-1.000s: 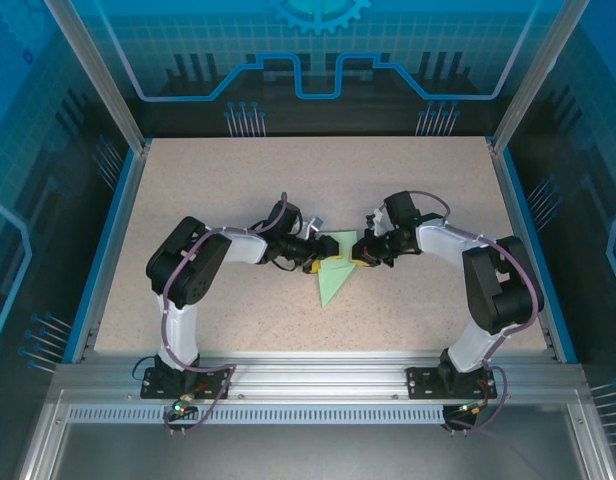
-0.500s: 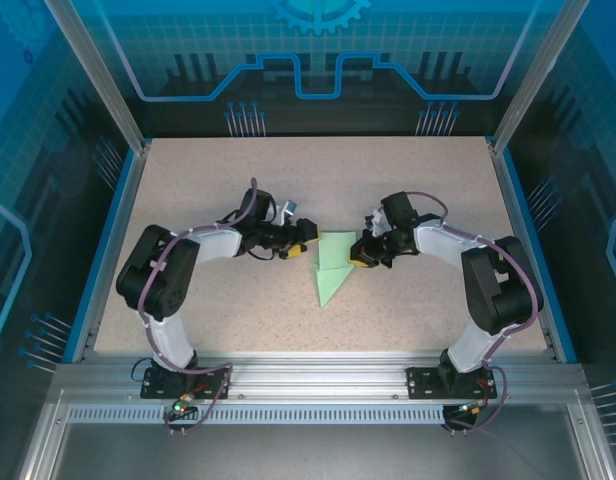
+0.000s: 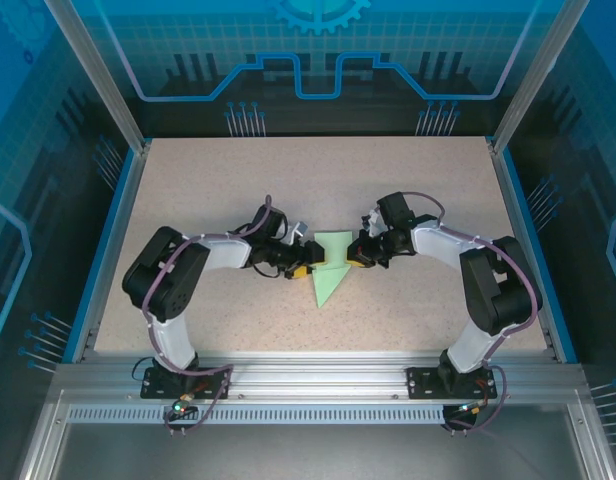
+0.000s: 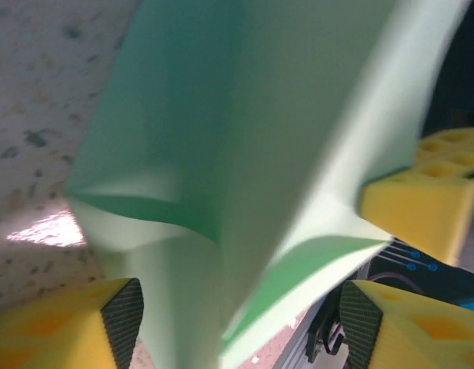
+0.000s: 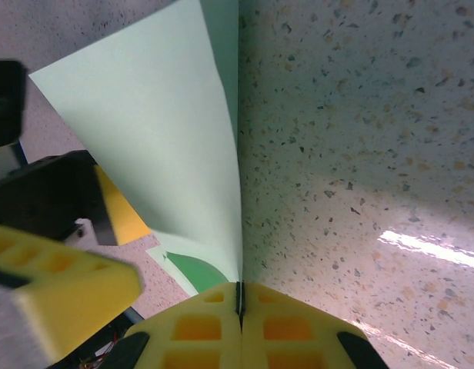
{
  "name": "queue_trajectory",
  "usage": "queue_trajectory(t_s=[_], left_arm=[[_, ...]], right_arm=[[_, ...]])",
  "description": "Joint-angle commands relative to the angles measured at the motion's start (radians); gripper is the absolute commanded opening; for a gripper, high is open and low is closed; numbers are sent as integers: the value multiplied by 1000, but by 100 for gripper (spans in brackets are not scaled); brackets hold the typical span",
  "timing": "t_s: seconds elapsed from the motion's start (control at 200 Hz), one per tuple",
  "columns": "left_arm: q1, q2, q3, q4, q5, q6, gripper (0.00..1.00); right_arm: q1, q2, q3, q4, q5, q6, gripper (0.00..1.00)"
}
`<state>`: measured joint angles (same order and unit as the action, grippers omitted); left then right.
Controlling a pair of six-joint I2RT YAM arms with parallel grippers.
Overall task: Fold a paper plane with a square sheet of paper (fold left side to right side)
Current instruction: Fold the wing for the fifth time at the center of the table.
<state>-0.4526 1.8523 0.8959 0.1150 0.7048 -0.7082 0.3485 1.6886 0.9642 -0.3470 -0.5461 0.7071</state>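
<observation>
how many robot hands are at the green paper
2. The left hand is at the left edge of the paper, open with the sheet between its tips. The right hand is at the right edge, pinched shut on it.

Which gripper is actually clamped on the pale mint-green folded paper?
The right gripper: its yellow fingers are shut on the pale mint-green paper. The left gripper stands open around it.

Top camera: fixed high behind the arm bases, looking down over the whole counter (image 3: pixel 188 200). Left wrist camera: very close to the folded green paper (image 4: pixel 245 154), blurred, facing out between the sides of the left gripper (image 4: pixel 238 319). Right wrist camera: low, close, looking along the counter past the right gripper (image 5: pixel 238 300). All three share the paper.
</observation>
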Motion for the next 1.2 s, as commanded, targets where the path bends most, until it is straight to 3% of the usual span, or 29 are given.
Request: queue_trajectory(t_s=[0.0, 0.465, 0.655, 0.865, 1.085, 1.196], left_arm=[[-15, 33, 46, 34, 37, -6, 63], [-21, 88, 78, 53, 45, -6, 28], [-18, 105, 84, 55, 58, 31, 12], [-15, 105, 76, 74, 85, 79, 7], [-12, 104, 64, 91, 105, 109, 5], [-2, 104, 57, 100, 111, 114, 4]], right_arm=[[15, 4, 1, -1, 6, 7, 0], [17, 22, 10, 16, -12, -11, 0], [-37, -1, -23, 128, -120, -66, 25], [-86, 79, -9, 211, -243, -109, 38], [-91, 163, 47, 137, -213, -148, 39], [-109, 100, 21, 110, -125, -182, 44]])
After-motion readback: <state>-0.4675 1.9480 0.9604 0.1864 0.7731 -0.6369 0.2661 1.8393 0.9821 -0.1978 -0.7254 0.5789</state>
